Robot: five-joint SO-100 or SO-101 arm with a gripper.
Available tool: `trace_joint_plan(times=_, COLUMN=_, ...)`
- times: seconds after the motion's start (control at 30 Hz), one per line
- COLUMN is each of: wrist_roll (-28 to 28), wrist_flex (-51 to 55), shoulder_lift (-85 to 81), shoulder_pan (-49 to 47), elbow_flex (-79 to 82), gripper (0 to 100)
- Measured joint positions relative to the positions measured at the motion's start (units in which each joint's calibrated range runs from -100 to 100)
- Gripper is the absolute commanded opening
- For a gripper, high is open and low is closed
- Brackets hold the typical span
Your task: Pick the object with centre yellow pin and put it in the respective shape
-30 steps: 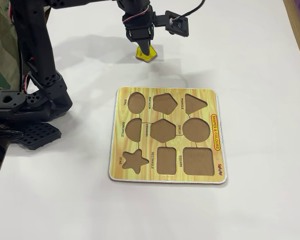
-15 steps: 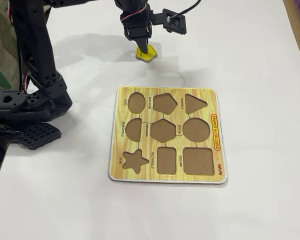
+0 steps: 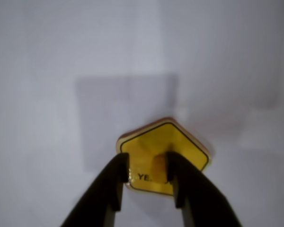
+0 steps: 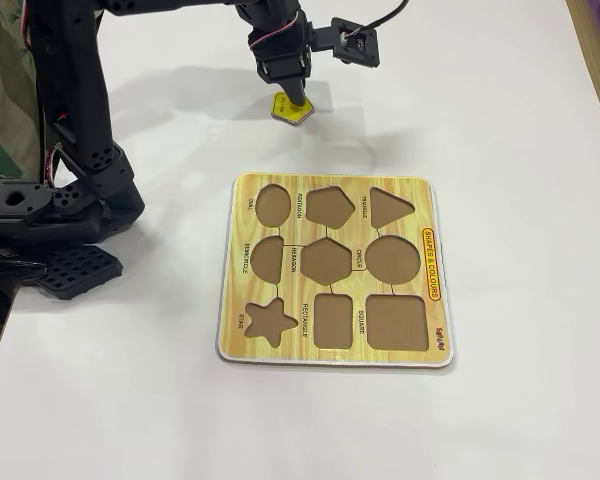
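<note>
**benchbot_42:** So where's it at? The gripper [image 3: 147, 165] has its two dark fingers [image 3: 114, 182] set around the yellow knob in the middle of the pentagon piece [image 3: 180, 142], one finger on each side. Doesn't look clamped on the peg yet to me, though the wrist view is soft and I can't tell if the piece is off the table [image 4: 500, 120] or sitting on it.

**servo_sam:** Yeah, reads as a grab-and-lift. In the fixed view the gripper [image 4: 296, 102] is right on the piece [image 4: 291, 110], up on bare white tabletop above the shape board [image 4: 330, 360], clear of its top edge. Once it's clamped, I'd go straight up first so the piece doesn't drag, keep it level, then carry it over to the pentagon cutout [image 4: 330, 207], top row middle, between the oval and the triangle. Don't mix it up with the hexagon hole right below.

**benchbot_42:** Biggest fuss will be rotation, I reckon. Five corners have to line up or it'll perch on the rim.

**servo_sam:** Agreed. The piece itself is small and flat, glossy yellow face with a thin black outline, a reddish edge showing, and tiny black lettering starting "YE" half hidden by the fingers.
</note>
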Motion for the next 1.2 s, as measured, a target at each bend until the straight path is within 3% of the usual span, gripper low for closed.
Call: trace_joint_plan(times=1.2, wrist_roll=0.00, wrist_flex=0.00, shoulder_lift=-0.09, shoulder_pan=0.84, elbow_flex=2.97, gripper=10)
